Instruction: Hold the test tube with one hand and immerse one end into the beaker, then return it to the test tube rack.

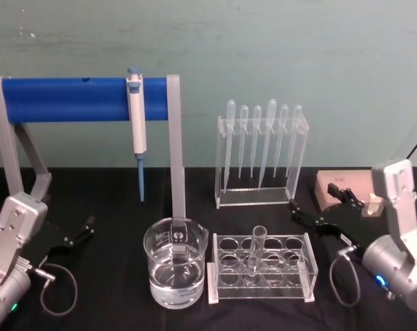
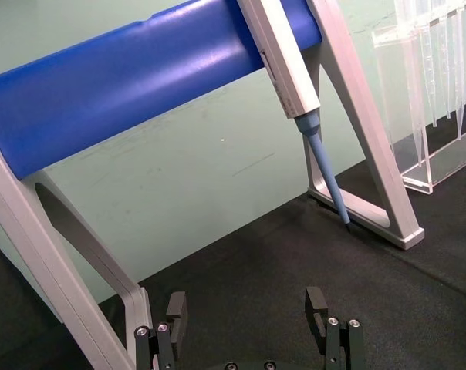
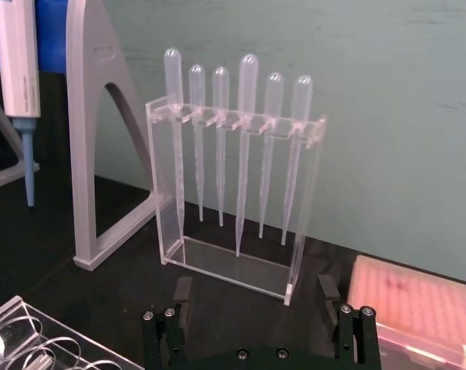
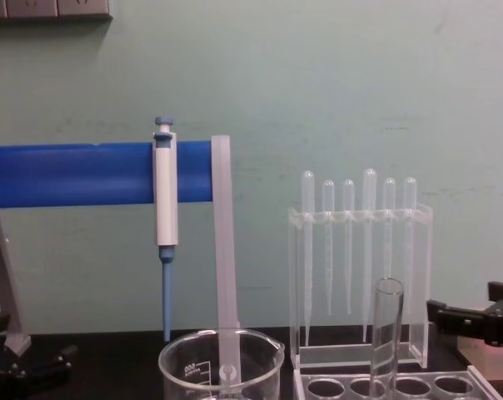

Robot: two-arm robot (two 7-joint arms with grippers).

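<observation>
The test tube (image 1: 255, 249) stands upright in a clear rack with round holes (image 1: 295, 277), just right of the beaker (image 1: 175, 267), which holds water. In the chest view the test tube (image 4: 385, 333) rises beside the beaker (image 4: 221, 365). My left gripper (image 1: 67, 241) rests open low at the table's left, well away from the beaker; its fingers (image 2: 177, 308) have nothing between them. My right gripper (image 1: 312, 198) is open behind and to the right of the rack, apart from the tube. Its fingers (image 3: 328, 287) are spread and face the pipette stand.
A white-and-blue pipettor (image 1: 136, 117) hangs on a blue bar stand (image 1: 63, 98) behind the beaker. A clear stand with several plastic pipettes (image 1: 260, 148) is behind the tube rack. A pink box (image 1: 343, 185) sits far right, near the right gripper.
</observation>
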